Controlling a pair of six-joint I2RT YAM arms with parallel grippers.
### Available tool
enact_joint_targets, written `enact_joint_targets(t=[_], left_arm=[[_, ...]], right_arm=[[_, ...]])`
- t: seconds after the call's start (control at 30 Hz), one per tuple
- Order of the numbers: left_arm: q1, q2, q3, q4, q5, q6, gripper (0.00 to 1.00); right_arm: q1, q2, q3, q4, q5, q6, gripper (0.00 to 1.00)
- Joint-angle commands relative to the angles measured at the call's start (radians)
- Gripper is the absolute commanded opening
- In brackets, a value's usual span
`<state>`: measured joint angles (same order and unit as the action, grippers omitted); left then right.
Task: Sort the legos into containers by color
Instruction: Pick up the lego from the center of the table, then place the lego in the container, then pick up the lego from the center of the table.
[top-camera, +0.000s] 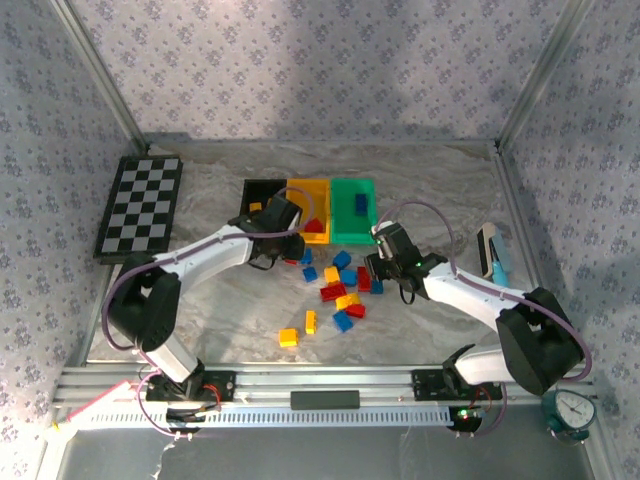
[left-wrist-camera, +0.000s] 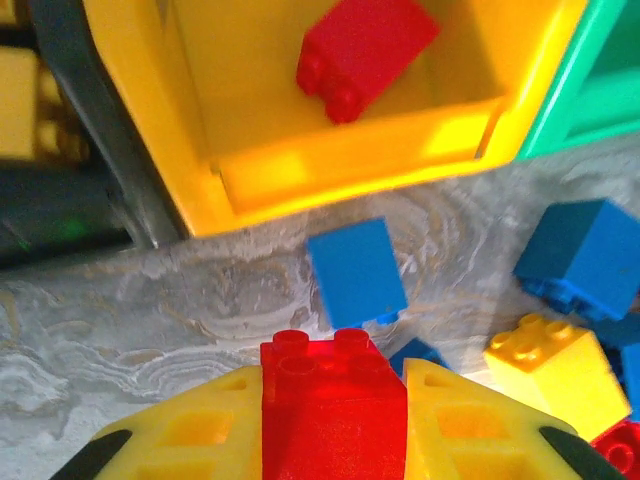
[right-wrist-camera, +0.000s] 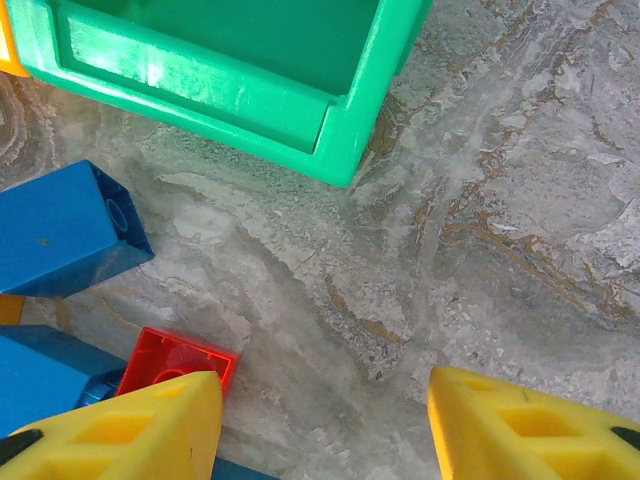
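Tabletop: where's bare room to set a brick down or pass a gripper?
Free: marbled tabletop between the black-and-white checkerboard and the black plastic bin; right of the green plastic bin. Crowded: red, yellow and blue plastic bricks before the bins.

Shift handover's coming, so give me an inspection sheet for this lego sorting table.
Surface: marbled tabletop, no spills seen.
Job's things: black bin holds a yellow brick, yellow bin a red brick, green bin a blue brick; loose bricks heaped in front.
Clutter: checkerboard at left, blue-white object at right.
Grippers: left gripper shut on second red brick; right gripper open, empty.
Cables: purple cables loop along both arms.
Surroundings: floral walls, dial gauge near right.
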<state>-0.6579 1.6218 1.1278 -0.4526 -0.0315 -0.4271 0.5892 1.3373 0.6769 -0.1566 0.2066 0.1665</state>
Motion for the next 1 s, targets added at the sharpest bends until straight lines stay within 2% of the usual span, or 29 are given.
enact_joint_targets(t=[0.0, 0.27, 0.37, 0.43, 0.5, 0.53, 0.97], left_arm=[[0.017, 0.024, 0.129, -0.03, -0.037, 0.058, 0.25], [0.079, 0.267, 0.473, -0.096, -0.035, 0.149, 0.29], [0.095, 0.355, 0.601, -0.157, -0.023, 0.165, 0.4], [0.092, 0.37, 0.637, -0.174, -0.011, 0.175, 0.52], [0.085, 0.348, 0.616, -0.154, -0.008, 0.174, 0.61], [0.081, 0.329, 0.595, -0.137, -0.011, 0.174, 0.62], [0.031, 0.034, 0.151, 0.078, -0.033, 0.141, 0.62]], right_arm=[[0.007, 0.004, 0.025, -0.013, 0.017, -0.011, 0.58], [0.018, 0.005, 0.023, -0.005, 0.019, -0.012, 0.58], [0.021, 0.011, 0.026, -0.004, 0.023, -0.011, 0.58], [0.023, 0.009, 0.025, -0.003, 0.021, -0.009, 0.58], [0.023, 0.011, 0.023, 0.001, 0.02, -0.009, 0.58], [0.023, 0.014, 0.023, 0.002, 0.018, -0.008, 0.58], [0.021, 0.043, 0.034, 0.028, -0.068, 0.021, 0.58]])
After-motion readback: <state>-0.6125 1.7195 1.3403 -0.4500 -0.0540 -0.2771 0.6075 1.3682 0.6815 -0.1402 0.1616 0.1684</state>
